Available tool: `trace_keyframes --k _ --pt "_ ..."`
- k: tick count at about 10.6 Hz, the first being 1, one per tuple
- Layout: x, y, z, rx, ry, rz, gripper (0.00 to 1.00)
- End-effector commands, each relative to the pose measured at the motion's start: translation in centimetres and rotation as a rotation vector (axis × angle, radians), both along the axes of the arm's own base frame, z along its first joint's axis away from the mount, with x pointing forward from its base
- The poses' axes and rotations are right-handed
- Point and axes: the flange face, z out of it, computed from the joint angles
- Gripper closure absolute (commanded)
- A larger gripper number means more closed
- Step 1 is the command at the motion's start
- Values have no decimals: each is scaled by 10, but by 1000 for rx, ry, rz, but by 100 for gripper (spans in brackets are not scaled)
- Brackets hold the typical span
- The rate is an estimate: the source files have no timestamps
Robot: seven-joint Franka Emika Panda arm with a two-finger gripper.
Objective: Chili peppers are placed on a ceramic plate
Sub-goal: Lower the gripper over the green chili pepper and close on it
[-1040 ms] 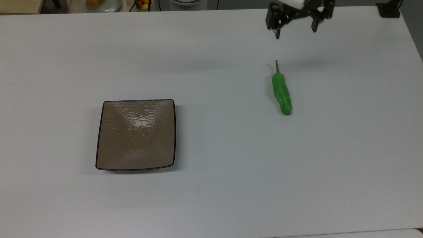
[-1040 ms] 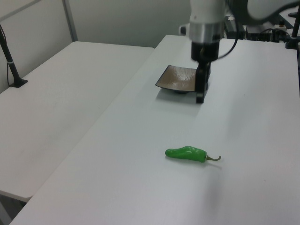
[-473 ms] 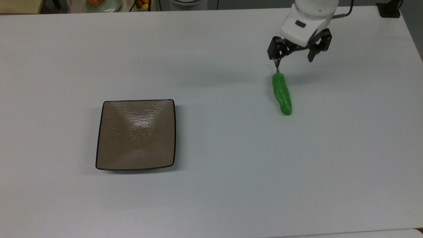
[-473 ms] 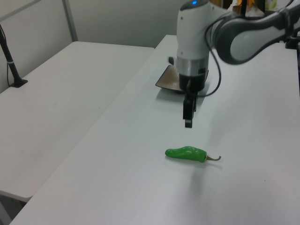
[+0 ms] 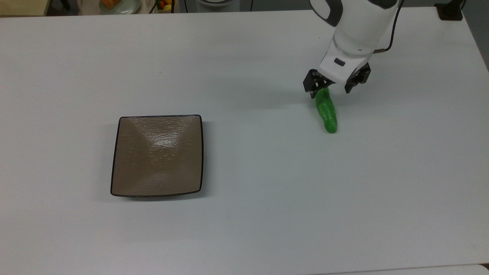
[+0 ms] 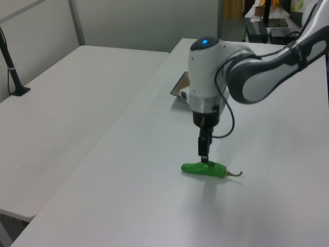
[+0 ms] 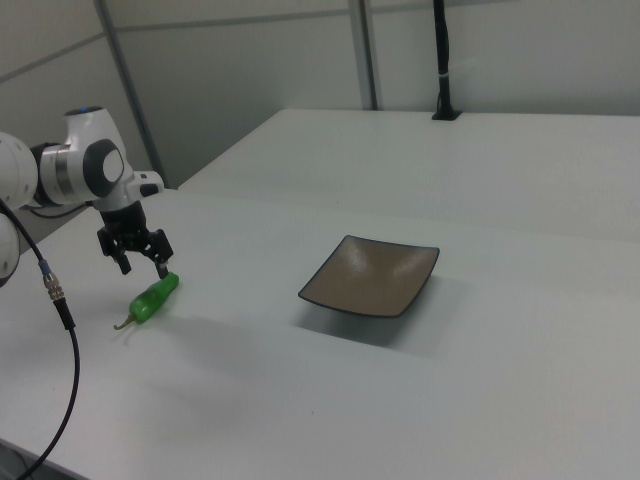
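In the upper right of the top view: gripper (image 5: 331, 89) lowered over the stem end of the chili pepper (image 5: 326, 112), fingers spread to either side, nothing grasped. Pepper flat on the white table (image 5: 244, 229). In the left centre of the top view: ceramic plate (image 5: 157, 156), bare, well apart from the pepper.

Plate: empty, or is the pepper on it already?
Empty. The plate shows bare brown surface, while the pepper lies on the table far to the top view's right, under the open gripper.
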Motion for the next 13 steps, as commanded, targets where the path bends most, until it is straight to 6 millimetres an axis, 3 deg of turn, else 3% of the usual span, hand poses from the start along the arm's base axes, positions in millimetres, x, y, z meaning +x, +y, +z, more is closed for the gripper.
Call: trace_keyframes --k 1,5,6,8,10,13 --pt "-5 -1 -31 -34 -12 5 0" --pt "-5 -2 -61 -49 -10 19 0" --pt "-5 -1 -65 -54 -8 26 11" --pt "-5 -2 -66 -55 -3 54 60" --pt "-5 -2 -66 -54 0 78 99" --pt "-2 -7 -54 -49 -5 65 100"
